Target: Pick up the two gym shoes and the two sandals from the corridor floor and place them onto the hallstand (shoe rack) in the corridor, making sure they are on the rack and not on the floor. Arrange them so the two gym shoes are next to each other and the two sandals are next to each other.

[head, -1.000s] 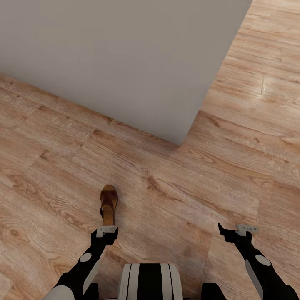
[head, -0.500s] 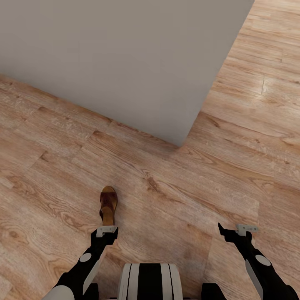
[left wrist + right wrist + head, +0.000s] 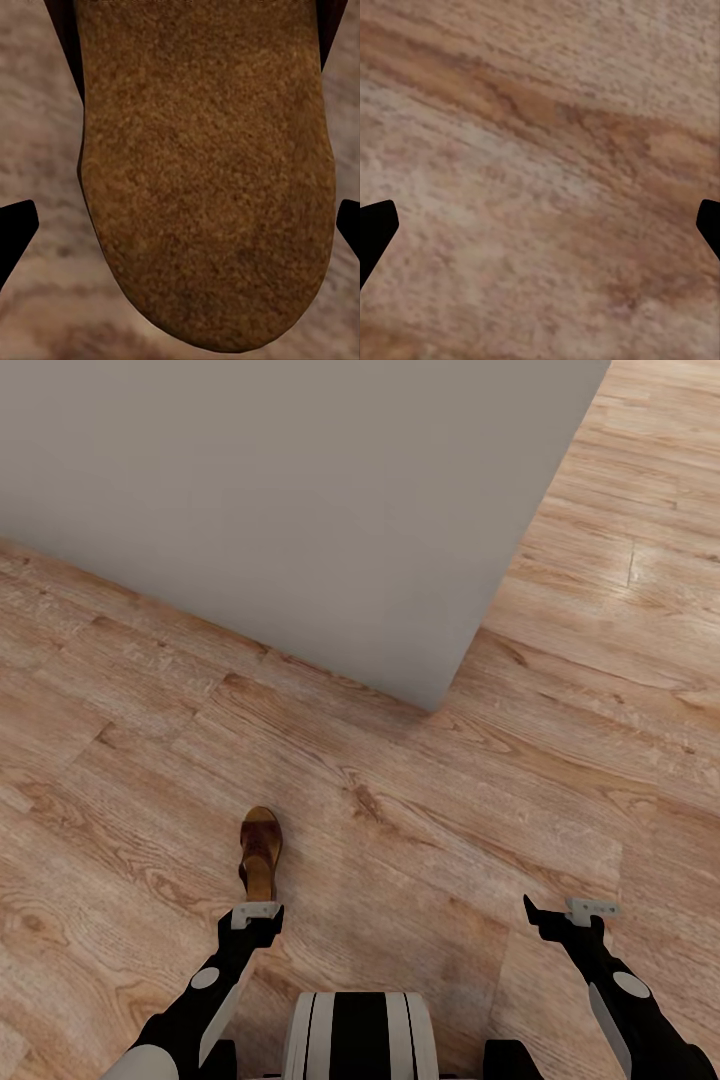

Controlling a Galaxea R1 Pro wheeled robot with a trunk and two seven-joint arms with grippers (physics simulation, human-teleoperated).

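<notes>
One brown sandal (image 3: 261,850) with a tan footbed and dark straps lies on the wood-plank corridor floor (image 3: 450,810), pointing away from me. My left gripper (image 3: 256,913) hangs open just above its heel end. In the left wrist view the sandal's tan footbed (image 3: 206,165) lies between the spread black fingertips (image 3: 16,225), untouched. My right gripper (image 3: 560,913) is open over bare floor planks (image 3: 540,150), holding nothing. The gym shoes, the other sandal and the hallstand are out of view.
A plain grey wall block (image 3: 300,490) stands ahead, and its corner (image 3: 436,705) juts toward me. The floor runs on past it to the right and back (image 3: 620,560). My white and black trunk (image 3: 358,1035) sits at the lower edge.
</notes>
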